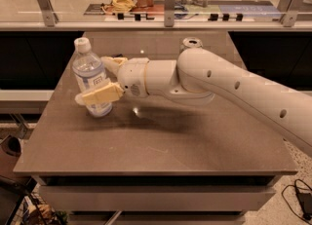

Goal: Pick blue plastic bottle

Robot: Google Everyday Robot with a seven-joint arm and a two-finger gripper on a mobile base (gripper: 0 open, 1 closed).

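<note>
The blue plastic bottle (89,73), clear with a white cap and a pale label, stands upright on the left part of the brown table (161,146). My gripper (92,81) reaches in from the right and straddles the bottle's lower half. One yellowish finger (100,95) crosses in front of the bottle and the other (111,64) lies behind it. The jaws look open around the bottle, which rests on the table.
A silver drink can (191,43) stands at the table's far edge, just behind my white arm (219,80). A glass-railed counter (165,9) with cables and a brown container runs along the back. The table's left edge is close to the bottle.
</note>
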